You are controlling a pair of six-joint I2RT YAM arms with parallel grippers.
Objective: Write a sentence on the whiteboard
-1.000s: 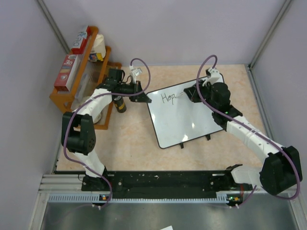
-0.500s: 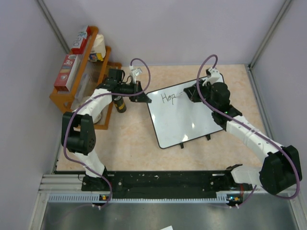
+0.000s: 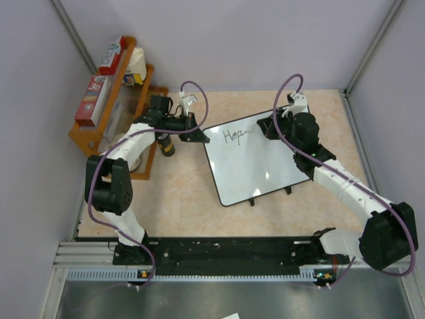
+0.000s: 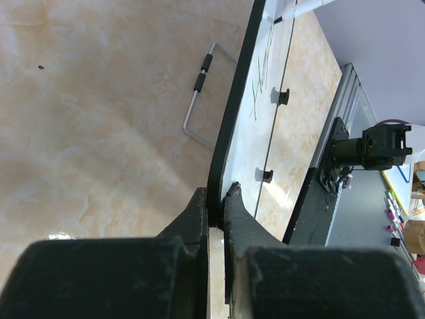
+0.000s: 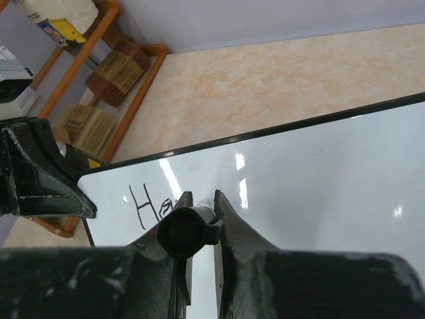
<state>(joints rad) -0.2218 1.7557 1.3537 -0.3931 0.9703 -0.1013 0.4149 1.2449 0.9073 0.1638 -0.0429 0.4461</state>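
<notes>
top external: shelf [image 3: 81, 135] seemingly holds boxes [image 3: 91, 98].

Handwritten sentence [image 3: 234, 135] "Hop" on whiteboard [image 3: 252, 174]

Left arm [image 3: 128, 146], right arm [image 3: 339, 181]: jaws clamped.

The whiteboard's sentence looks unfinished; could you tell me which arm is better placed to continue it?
Right: the right hand holds the marker at the letters; the left hand clamps the whiteboard's edge.
</notes>
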